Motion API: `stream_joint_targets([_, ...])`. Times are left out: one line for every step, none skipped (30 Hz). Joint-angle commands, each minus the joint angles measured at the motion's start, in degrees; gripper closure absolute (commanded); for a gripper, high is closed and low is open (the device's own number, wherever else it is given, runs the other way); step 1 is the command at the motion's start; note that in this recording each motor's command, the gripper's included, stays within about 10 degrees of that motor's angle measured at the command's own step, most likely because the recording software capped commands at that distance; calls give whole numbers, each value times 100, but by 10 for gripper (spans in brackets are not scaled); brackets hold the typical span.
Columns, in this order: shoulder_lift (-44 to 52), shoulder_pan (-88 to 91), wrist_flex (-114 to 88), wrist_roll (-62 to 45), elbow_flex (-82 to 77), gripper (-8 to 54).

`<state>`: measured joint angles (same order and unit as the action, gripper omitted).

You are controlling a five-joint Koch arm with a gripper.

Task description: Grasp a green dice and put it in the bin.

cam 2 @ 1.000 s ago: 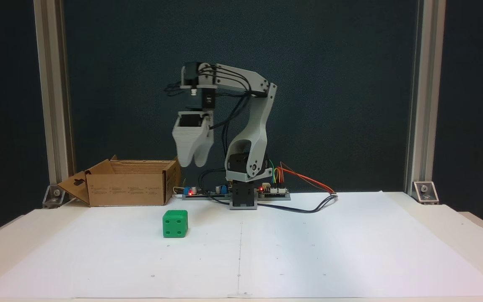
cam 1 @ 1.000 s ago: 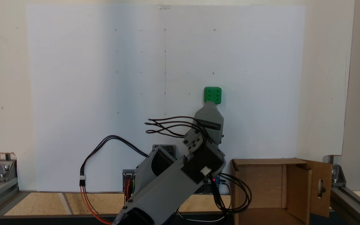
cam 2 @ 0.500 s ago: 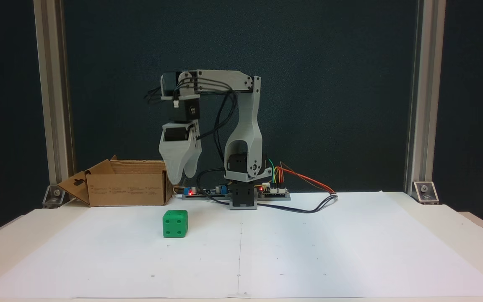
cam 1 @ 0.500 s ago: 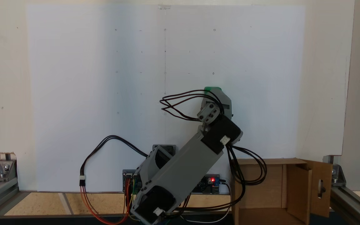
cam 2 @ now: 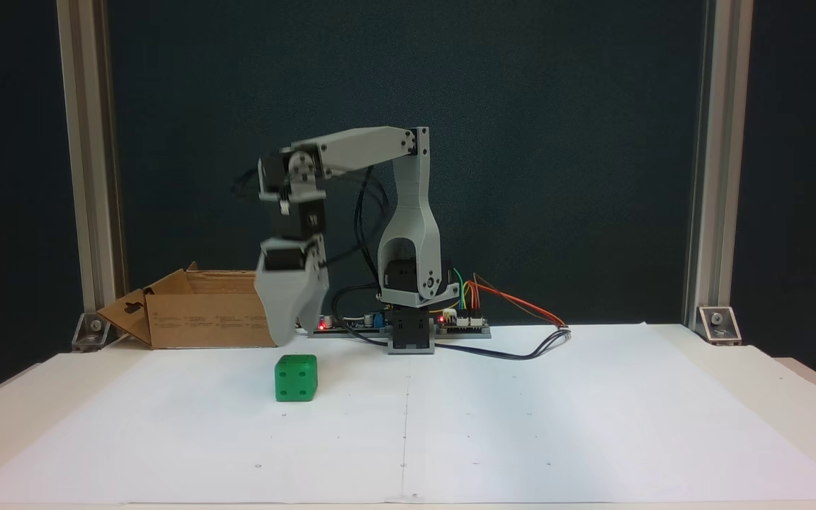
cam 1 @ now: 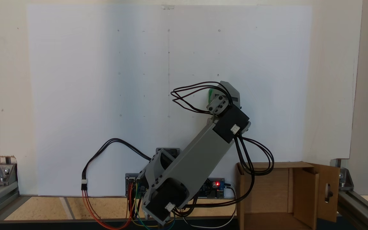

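Green dice (cam 2: 295,377): bright uniform green, pips recessed in the same green, on white paper sheet (cam 2: 521,425) marked with faint dots and a thin centre line. Bin (cam 2: 202,319): plain brown corrugated cardboard with small dark print on its side, behind the dice. Arm (cam 2: 408,227): light grey shell, black motors and cables; tool (cam 2: 291,333) grey; orange, yellow, green wires at its base; backdrop (cam 2: 557,142) dark blue.
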<state>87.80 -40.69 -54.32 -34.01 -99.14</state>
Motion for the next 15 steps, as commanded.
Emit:
stream_joint_targets([9, 0, 343, -466, -35, -25])
stream_joint_targets([-9, 0, 439, -466, -149, -25])
stream_joint_targets([-26, 9, 510, -466, -220, -25])
stream_joint_targets([-53, 9, 589, -466, -281, -25])
stream_joint_targets([-88, 9, 659, -475, -325, -25])
stream_joint_targets([-97, 9, 721, -483, -352, -25])
stream_joint_targets([-132, 9, 773, -492, -369, -25])
stream_joint_targets([-220, 9, 853, -501, -369, -25])
stream_joint_targets([-246, 9, 914, -519, -387, -25])
stream_joint_targets([-272, 9, 976, -545, -404, -25])
stream_joint_targets([-360, 9, 1002, -598, -404, -25])
stream_joint_targets([-404, 9, 1002, -642, -422, -25])
stream_joint_targets([-404, 9, 1002, -677, -466, -25])
stream_joint_targets([-404, 9, 1002, -703, -519, -25])
stream_joint_targets([-404, 9, 1020, -738, -580, -25])
